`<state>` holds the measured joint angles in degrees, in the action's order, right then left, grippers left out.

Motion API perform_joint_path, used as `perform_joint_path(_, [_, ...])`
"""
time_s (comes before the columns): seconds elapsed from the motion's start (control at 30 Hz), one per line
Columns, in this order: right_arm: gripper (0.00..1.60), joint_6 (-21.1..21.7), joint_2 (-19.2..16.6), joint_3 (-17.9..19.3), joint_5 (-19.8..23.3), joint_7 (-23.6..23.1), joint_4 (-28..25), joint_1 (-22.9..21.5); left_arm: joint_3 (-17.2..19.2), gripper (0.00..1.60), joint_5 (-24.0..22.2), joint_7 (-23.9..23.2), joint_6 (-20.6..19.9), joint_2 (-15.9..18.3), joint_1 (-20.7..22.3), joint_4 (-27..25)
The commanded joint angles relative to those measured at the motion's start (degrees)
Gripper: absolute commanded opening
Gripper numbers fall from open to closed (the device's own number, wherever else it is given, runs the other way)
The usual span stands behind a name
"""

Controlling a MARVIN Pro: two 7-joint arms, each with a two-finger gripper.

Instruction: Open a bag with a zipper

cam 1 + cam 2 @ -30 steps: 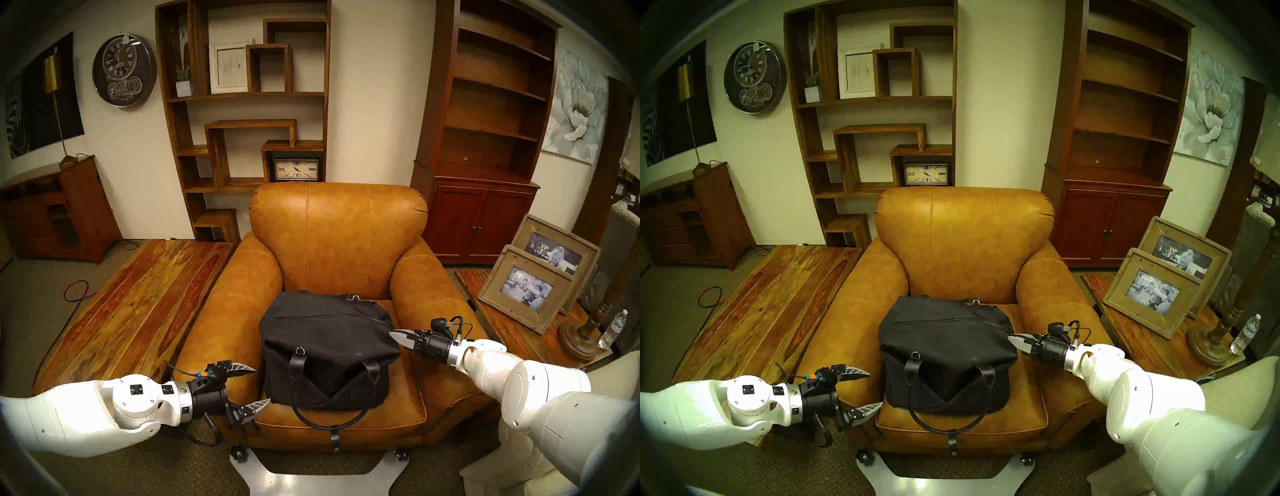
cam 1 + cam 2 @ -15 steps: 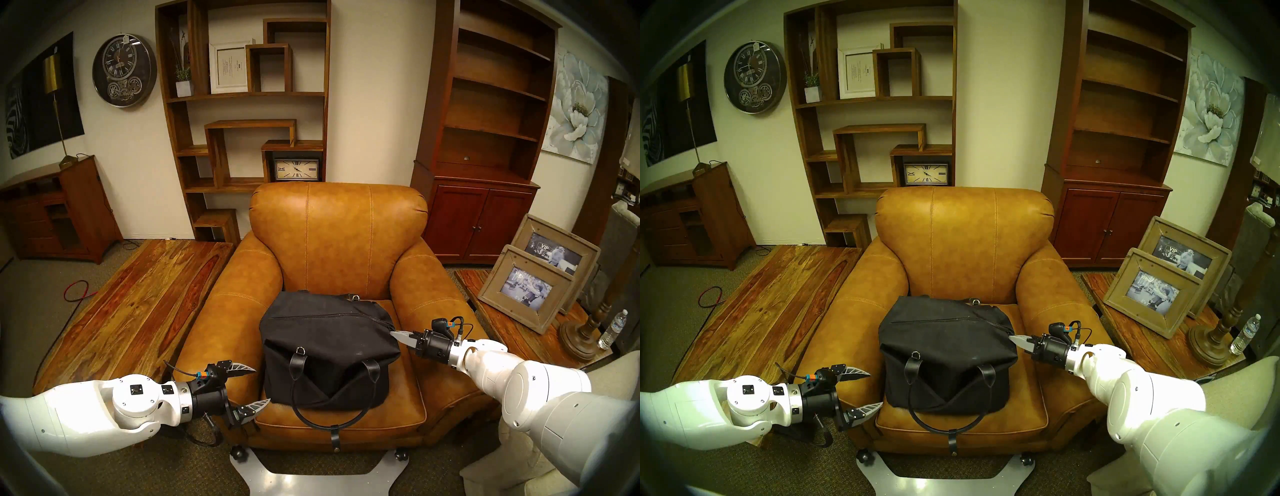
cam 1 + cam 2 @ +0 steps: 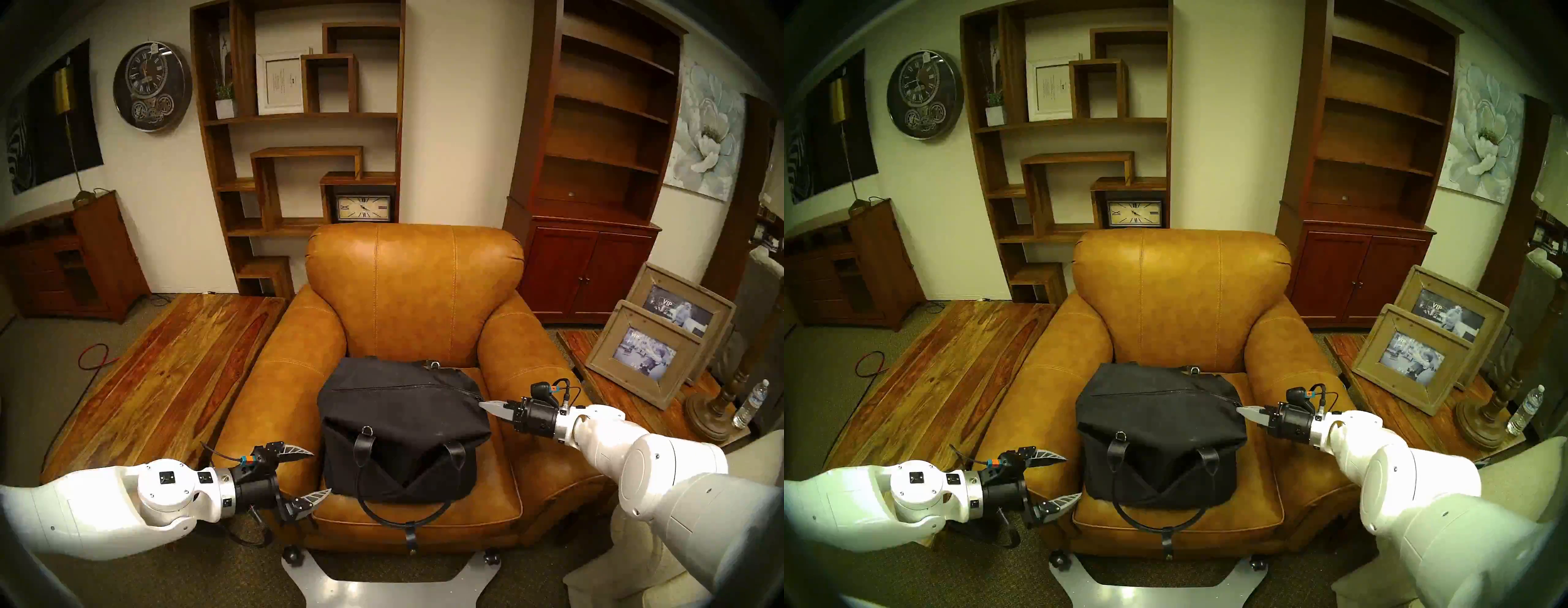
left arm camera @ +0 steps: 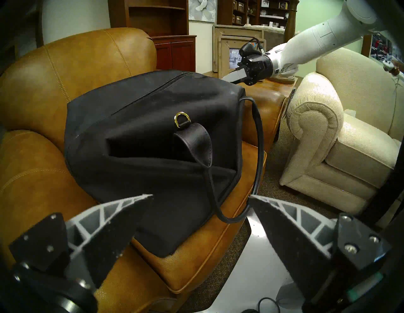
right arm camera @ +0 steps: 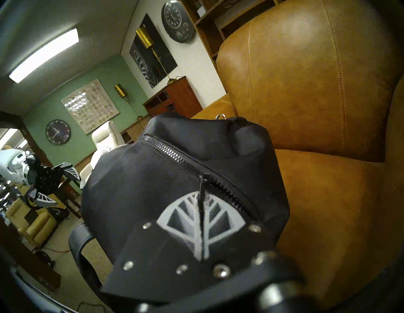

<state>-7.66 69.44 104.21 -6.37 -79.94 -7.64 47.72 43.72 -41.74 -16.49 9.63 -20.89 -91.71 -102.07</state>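
Fingers (image 5: 185, 220) of the right gripper (image 3: 488, 404) were pressed together on the thin dark pull tab (image 5: 202, 185) of the zipper (image 5: 175, 156), which ran between the two pads and out past their tips, at the right end of the bag (image 3: 403, 424). That black bag sat on the seat of the tan leather armchair (image 3: 413, 276), its loop handles (image 3: 403, 507) spilling over the front edge of the cushion. The zipper's teeth looked meshed only to the left of the slider across the top panel; the short stretch behind it, toward the right end, was already parted.

To do the pull well, the right hand would best travel along the line of the teeth toward the bag's left end, keeping the tab low and in line with the track, not lifted. The canvas was soft and would likely bunch or slide with the pull.

Off the bag's front left corner, the left gripper (image 3: 316, 473) hung with its fingers spread wide, holding nothing. It was well placed to pin the fabric and give the pull something to work against.
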Motion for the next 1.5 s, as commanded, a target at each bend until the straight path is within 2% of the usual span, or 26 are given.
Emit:
perform_joint_path(0.0, [0.0, 0.8, 1.2, -2.0, -1.9, -0.7, -1.5, -3.4, 0.2, 1.6, 0.0, -0.1, 0.6, 0.0, 0.1, -0.5])
perform_joint_path(0.23, [0.0, 0.0, 3.0, -2.8, -3.3, -1.5, -2.7, -2.9, 0.1, 1.6, 0.0, -0.1, 0.6, 0.1, 0.2, -0.5])
perform_joint_path(0.27, [0.0, -0.1, 3.4, -2.0, -2.6, -1.7, -2.7, -2.7, 0.1, 1.6, 0.0, -0.1, 0.6, 0.1, 0.2, -0.5])
perform_joint_path(0.33, [0.0, -0.8, 4.1, -3.2, -4.1, -0.8, -3.5, -2.4, 0.1, 1.6, 0.0, -0.1, 0.6, 0.1, 0.2, -0.5])
perform_joint_path(0.47, [0.0, -1.9, 5.3, -2.6, -3.7, -1.5, -4.3, -2.3, 0.0, 1.6, 0.0, 0.0, 0.5, 0.1, 0.3, -0.4])
perform_joint_path(0.63, [0.0, -2.9, 6.7, -4.0, -5.1, -3.1, -6.0, -2.7, -0.1, 1.6, 0.0, 0.0, 0.5, 0.1, 0.4, -0.4])
perform_joint_path(0.83, [0.0, -2.8, 7.5, -5.4, -6.4, -5.1, -8.5, -2.7, -0.2, 1.6, -0.1, 0.0, 0.5, 0.1, 0.5, -0.4])
perform_joint_path(1.47, [0.0, -3.1, 11.4, -7.7, -8.0, -5.1, -17.2, -0.3, -0.5, 1.6, -0.2, 0.1, 0.4, 0.1, 0.8, -0.4])
